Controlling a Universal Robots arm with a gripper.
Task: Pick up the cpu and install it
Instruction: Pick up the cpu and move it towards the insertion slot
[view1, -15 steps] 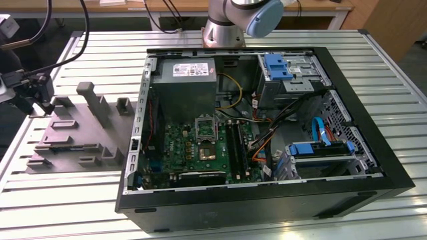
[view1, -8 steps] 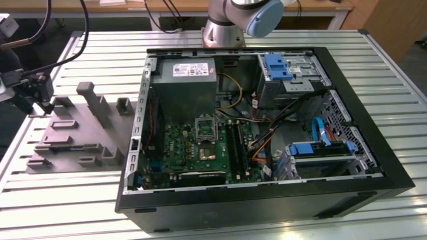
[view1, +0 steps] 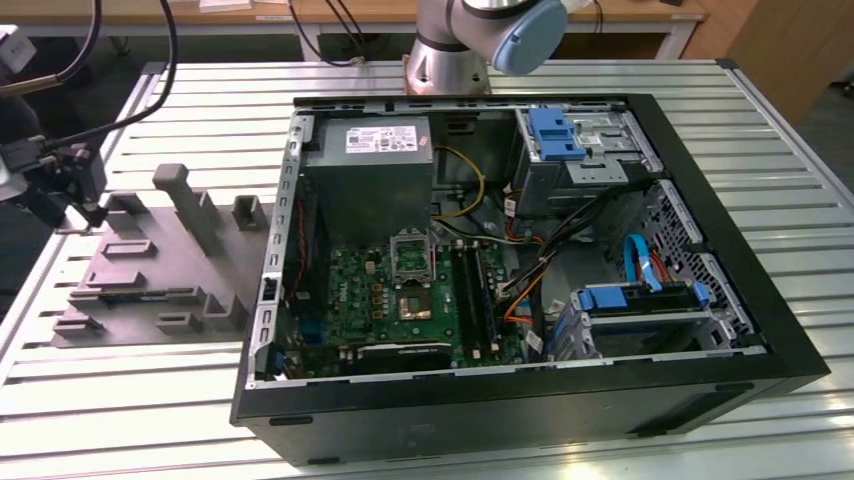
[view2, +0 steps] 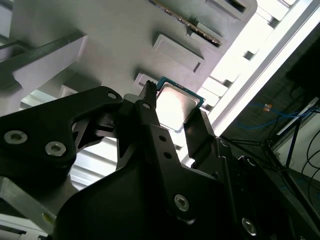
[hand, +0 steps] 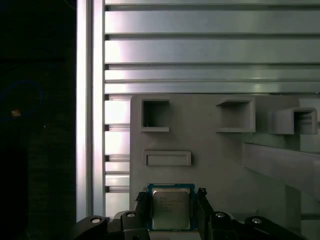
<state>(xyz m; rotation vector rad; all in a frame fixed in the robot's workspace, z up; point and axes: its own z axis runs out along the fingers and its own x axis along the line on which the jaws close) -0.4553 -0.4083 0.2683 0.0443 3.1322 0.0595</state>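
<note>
The gripper (hand: 171, 195) has its jaws narrowed around the cpu (hand: 171, 209), one black finger (hand: 141, 200) against each of two opposite edges, the pale metal top facing the camera. In the second wrist view the cpu (view2: 176, 107) sits between the fingertips just over the grey holder block (view2: 100, 30); whether it touches the block I cannot tell. The block lies on the slatted aluminium tabletop (view1: 120, 400), at the exterior view's left of the open computer case (view1: 747, 330), where the green motherboard (view1: 400, 290) and its silver socket (view1: 410, 255) lie exposed.
</note>
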